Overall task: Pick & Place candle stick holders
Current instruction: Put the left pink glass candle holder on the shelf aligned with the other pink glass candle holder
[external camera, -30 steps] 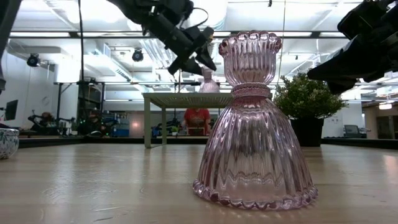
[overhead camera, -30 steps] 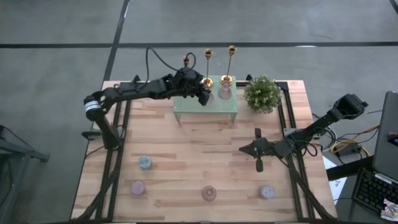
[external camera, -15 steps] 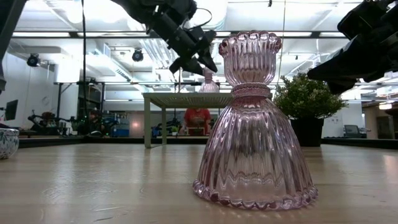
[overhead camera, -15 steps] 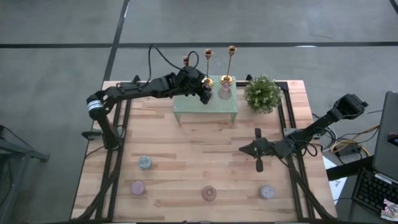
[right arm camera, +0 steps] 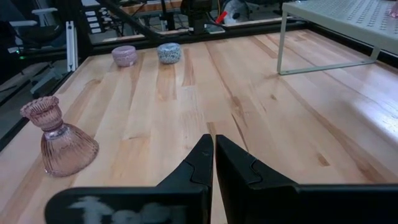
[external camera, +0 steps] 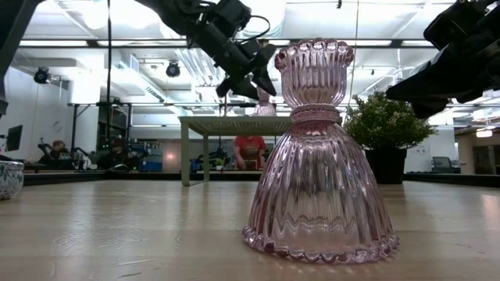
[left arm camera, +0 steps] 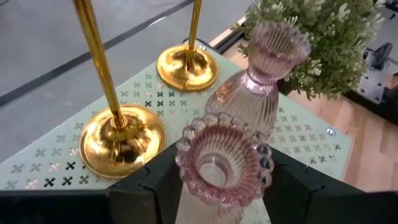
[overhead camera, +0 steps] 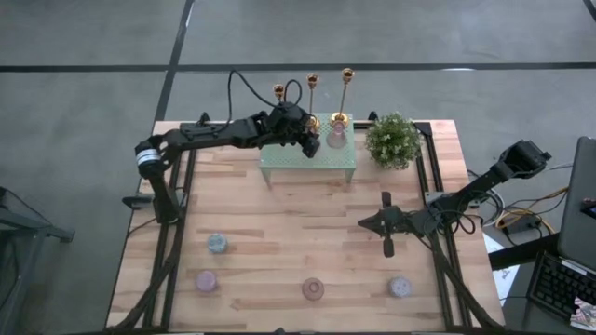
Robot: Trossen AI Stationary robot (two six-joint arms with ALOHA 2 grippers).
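Note:
Three gold candlesticks point(overhead camera: 312, 84) stand by their round bases on the pale green rack point(overhead camera: 307, 160) at the table's far middle. Two of the bases show in the left wrist view point(left arm camera: 122, 140) point(left arm camera: 186, 65). A pink glass holder point(left arm camera: 255, 93) stands on the rack beside them. My left gripper point(overhead camera: 305, 140) is over the rack, shut on another pink glass holder point(left arm camera: 222, 165). My right gripper point(overhead camera: 386, 226) is shut and empty, low over the table's right middle. My left gripper pinches the pink glass holder between its two fingers point(left arm camera: 149, 186), just under the beaded rim of its cup point(left arm camera: 181, 155). The fingers slant down from the table's left. The holder is upright, cup opening up. The cup hides its base, so I cannot tell whether it touches the rack.
A potted plant point(overhead camera: 393, 140) stands right of the rack. Small holders stand near the table's near edge: a pink glass one, a purple one and two grey-blue ones point(overhead camera: 217, 244). One pink holder fills the low view point(external camera: 316, 156).
My left gripper has moved a little toward the table's right edge over the rack, still shut on the pink glass holder, and now stands closer to the gold bases and the pink holder on the rack.

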